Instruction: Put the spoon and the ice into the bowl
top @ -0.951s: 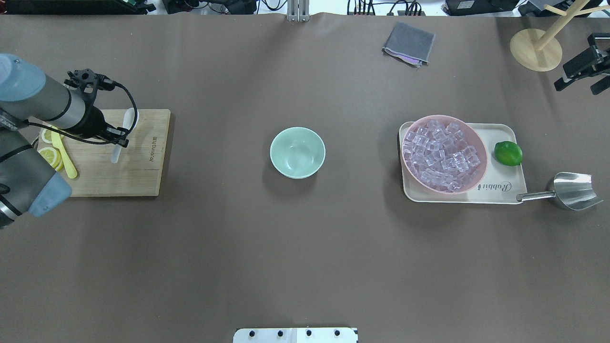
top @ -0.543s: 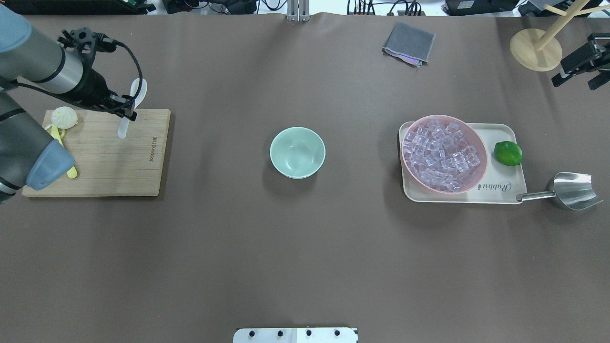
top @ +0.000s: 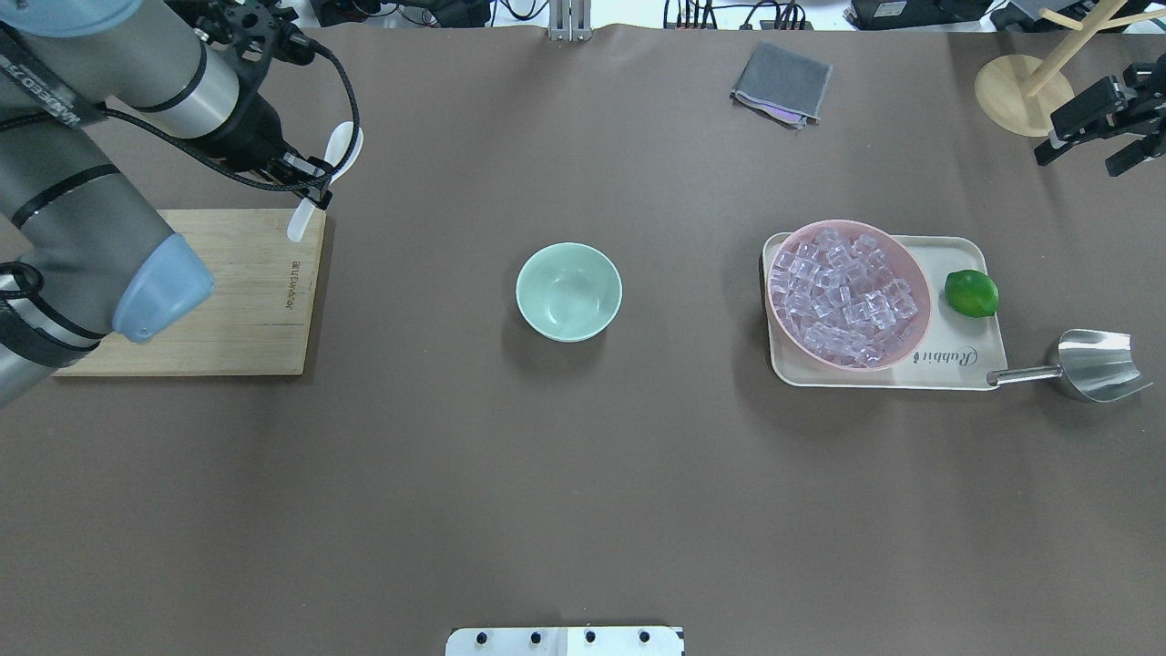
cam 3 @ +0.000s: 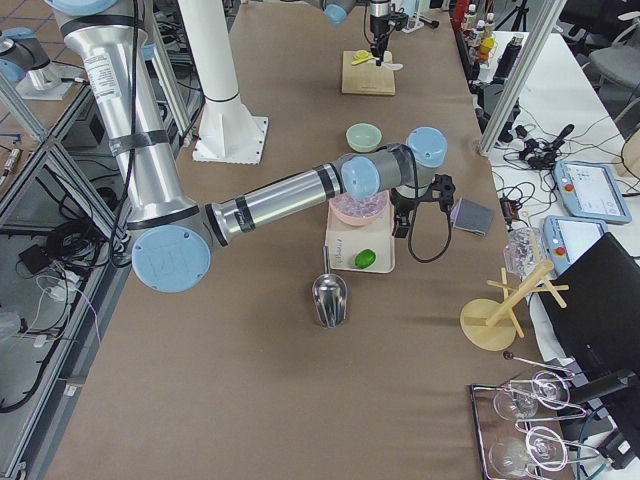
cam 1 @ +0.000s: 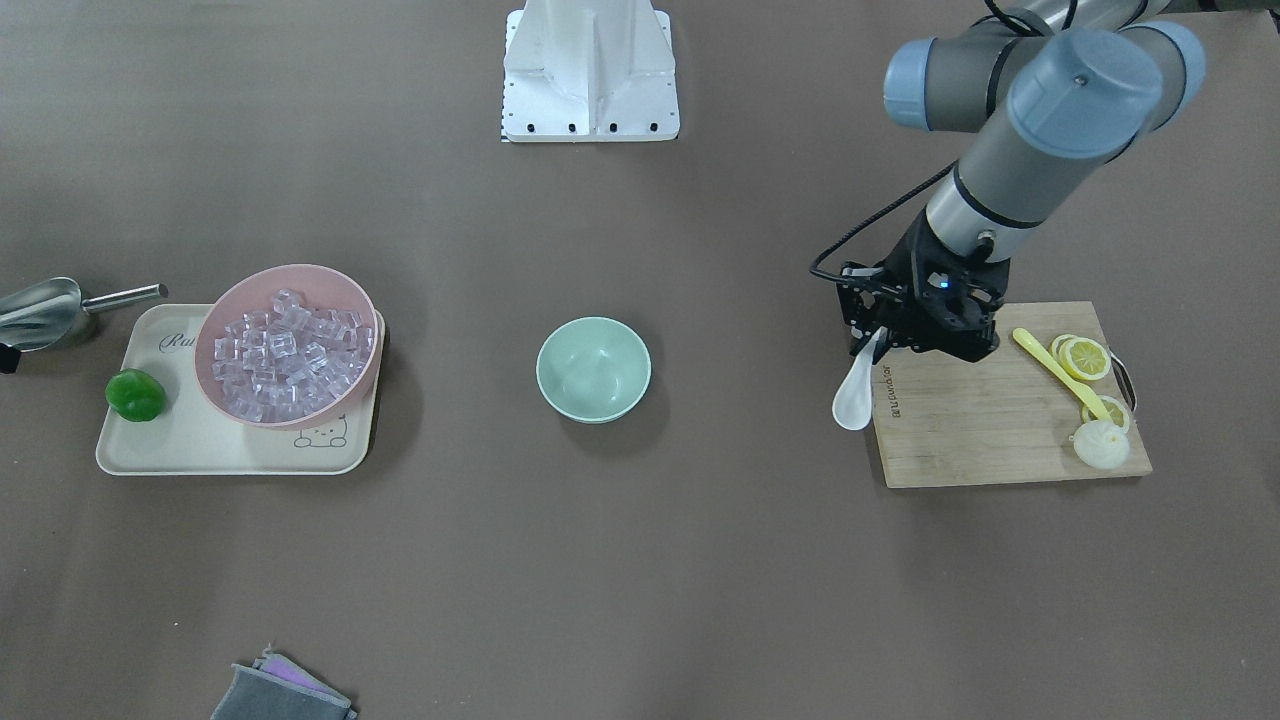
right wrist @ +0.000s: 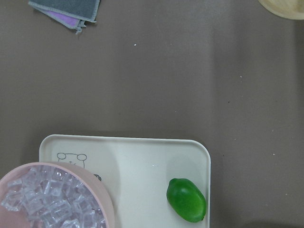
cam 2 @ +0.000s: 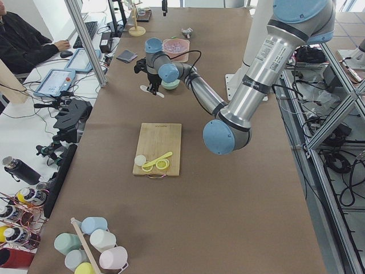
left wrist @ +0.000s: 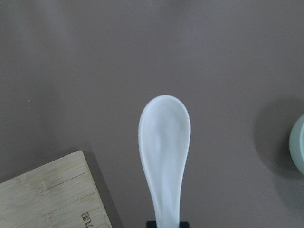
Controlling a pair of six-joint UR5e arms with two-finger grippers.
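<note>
Wooden cutting board [cam 1: 980, 420] is seen on the brown surface [top: 583, 474], loaded with lemon slices [cam 1: 1086, 357], a thin yellow spoon [cam 1: 1060, 373] and a small white bun [cam 1: 1100, 445] | cream tray [top: 956, 264] is occupied by a pink bowl [top: 920, 319] and a green lime [top: 971, 293] | metal scoop [top: 1093, 364] is laid just beside the tray | grey cloth [top: 782, 82] and wooden stand [top: 1024, 96] are parked at the far side

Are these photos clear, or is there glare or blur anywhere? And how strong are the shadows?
Overhead view: soft, even light; the bowl casts only a faint, diffuse shadow, while the metal scoop shows bright glare. Left wrist view: the spoon is seen up close and looks slightly soft, with pale reflections on its glaze. Right wrist view: sharp, the lime crisp-edged.
</note>
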